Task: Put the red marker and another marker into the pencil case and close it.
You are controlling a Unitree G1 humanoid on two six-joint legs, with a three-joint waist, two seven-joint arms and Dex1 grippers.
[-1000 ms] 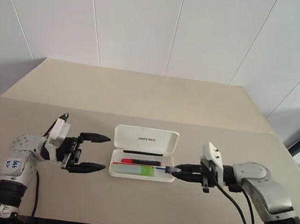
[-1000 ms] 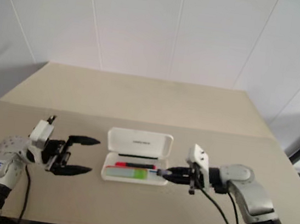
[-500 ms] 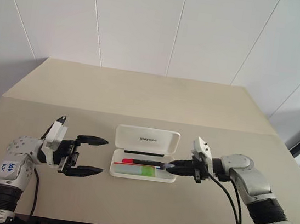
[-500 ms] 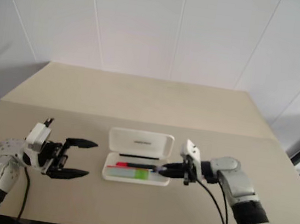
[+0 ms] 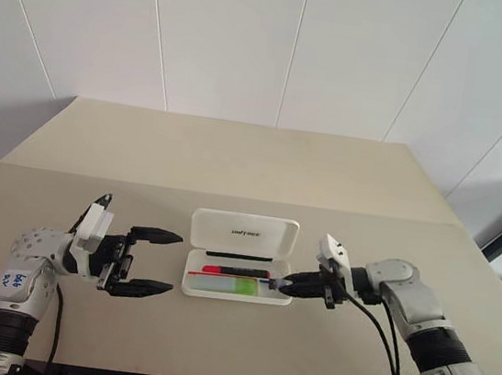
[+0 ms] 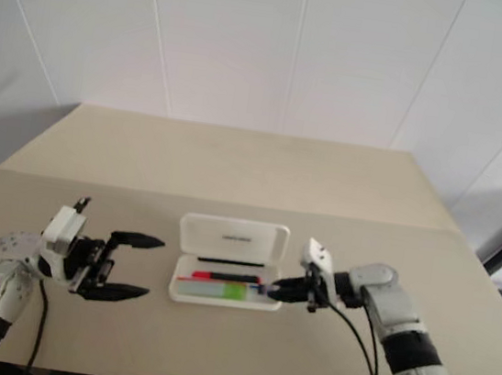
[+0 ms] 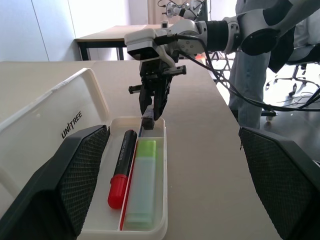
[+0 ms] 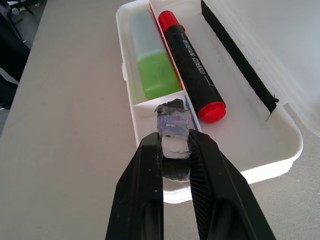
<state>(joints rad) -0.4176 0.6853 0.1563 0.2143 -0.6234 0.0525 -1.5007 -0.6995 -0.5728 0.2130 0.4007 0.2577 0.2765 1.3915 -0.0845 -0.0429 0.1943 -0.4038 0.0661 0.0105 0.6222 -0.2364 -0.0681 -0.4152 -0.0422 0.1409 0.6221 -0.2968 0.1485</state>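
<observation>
Both markers already in the pencil case (image 5: 236,287): red marker (image 7: 123,167) in rear slot, green highlighter (image 7: 141,187) in front slot, side by side w/ divider between. Lid upright, not closed yet. Right tool (image 5: 286,286) clamped on a small grey piece (image 8: 173,131), tip over the case's right end compartment. Left tool (image 5: 156,261) jaws wide, empty, just beside the case's left end on worktop (image 5: 236,162). Remaining, imo: get rid of that piece, flip lid shut.

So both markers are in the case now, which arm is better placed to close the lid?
Probably left: the left gripper is open and free beside the pencil case, whose lid stands open. The right gripper is shut on a small piece over the tray.
</observation>
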